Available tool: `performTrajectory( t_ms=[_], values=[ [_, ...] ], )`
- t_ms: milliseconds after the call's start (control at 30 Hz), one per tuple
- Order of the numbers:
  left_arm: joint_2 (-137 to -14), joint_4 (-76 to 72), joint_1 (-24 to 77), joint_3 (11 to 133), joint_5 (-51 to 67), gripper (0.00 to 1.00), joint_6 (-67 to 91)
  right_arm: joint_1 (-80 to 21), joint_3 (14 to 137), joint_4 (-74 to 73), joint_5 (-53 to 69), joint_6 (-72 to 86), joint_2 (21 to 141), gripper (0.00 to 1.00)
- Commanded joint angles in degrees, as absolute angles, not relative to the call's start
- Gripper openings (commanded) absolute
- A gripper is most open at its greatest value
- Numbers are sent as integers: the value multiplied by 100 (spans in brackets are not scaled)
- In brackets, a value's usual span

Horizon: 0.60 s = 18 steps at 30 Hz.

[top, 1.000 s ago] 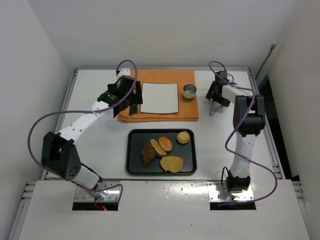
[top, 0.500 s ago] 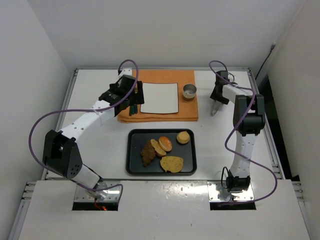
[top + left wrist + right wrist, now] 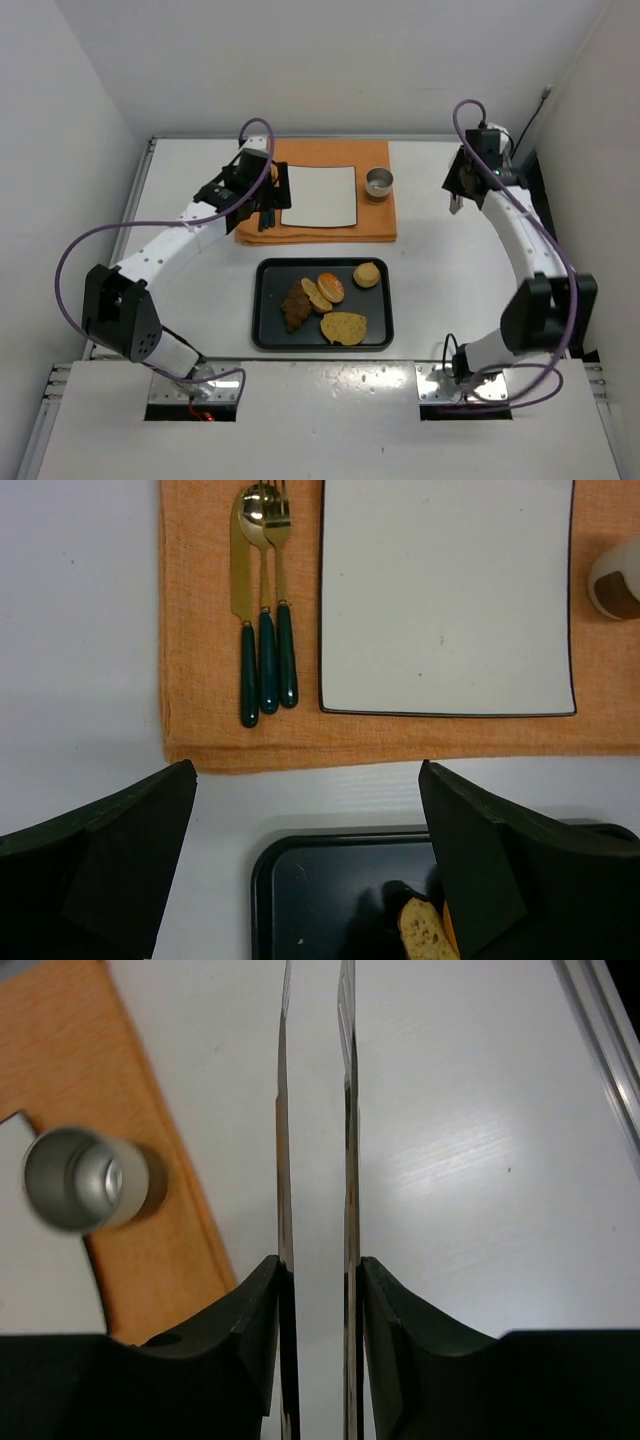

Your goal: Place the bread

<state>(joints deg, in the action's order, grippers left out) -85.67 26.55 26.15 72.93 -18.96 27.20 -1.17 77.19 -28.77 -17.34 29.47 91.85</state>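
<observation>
The right gripper has swung out to the right, fingers drawn partly together on a pair of metal tongs, while the left gripper hovers wide apart by the orange cloth placemat, so the brown bread pieces lie unplaced on the black rectangular tray.

A black tray is seen mid-desk, with a round bun at its 2 o'clock corner, a dark pastry at 9 o'clock and a flat bread at 5 o'clock. At the tray's 12 o'clock an orange placemat is laid, bearing a white plate with a metal cup at its 3 o'clock. The left pincer is held at the plate's 9 o'clock, the right pincer at the cup's 3 o'clock.
</observation>
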Motion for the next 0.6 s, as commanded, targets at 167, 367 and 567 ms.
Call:
performTrajectory(
  t_ms=[167, 367, 567],
  values=[
    [-8077, 2531, 2496, 7471, -1854, 100, 3049, -500, 6768, -4428, -379, 2936, 6822, 41],
    [-7963, 2786, 2435, 7471, -1784, 100, 3155, -948, 6040, -5019, 545, 3164, 5732, 44],
    [-7857, 2786, 2435, 7471, -1836, 100, 3155, -1519, 5282, -5071, 1063, 3603, 5238, 44]
  ],
)
